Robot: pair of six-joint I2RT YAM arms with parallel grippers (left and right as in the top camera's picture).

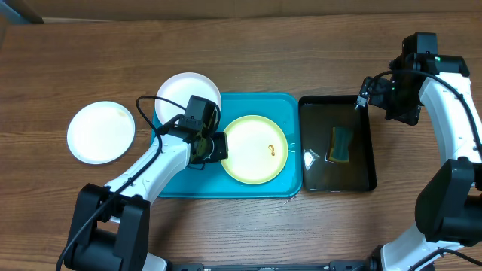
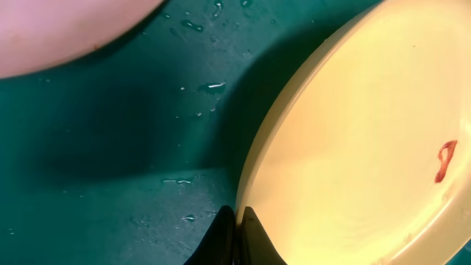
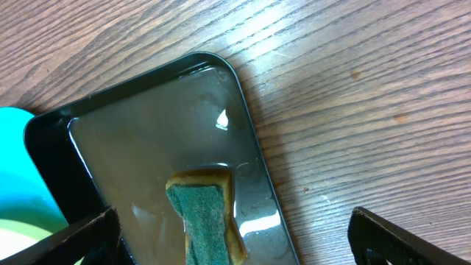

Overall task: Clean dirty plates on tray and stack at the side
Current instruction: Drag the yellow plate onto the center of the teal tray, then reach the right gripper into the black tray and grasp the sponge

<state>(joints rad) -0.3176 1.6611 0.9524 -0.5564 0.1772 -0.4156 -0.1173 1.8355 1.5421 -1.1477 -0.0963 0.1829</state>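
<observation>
The bench is mid-brown wood with darker grain streaks. The tray is bright turquoise, flecked with clear, glinting droplets. The yellow-green plate at its middle is pale and plain apart from a small orange-red smear right of centre. The far white plate and the left white plate are white. The black tray on the right is glossy. Its sponge is dark green over a yellow layer. The left arm and right arm are white with black parts.

Plate in tray, second plate over its far-left rim, third plate left on table.
</observation>
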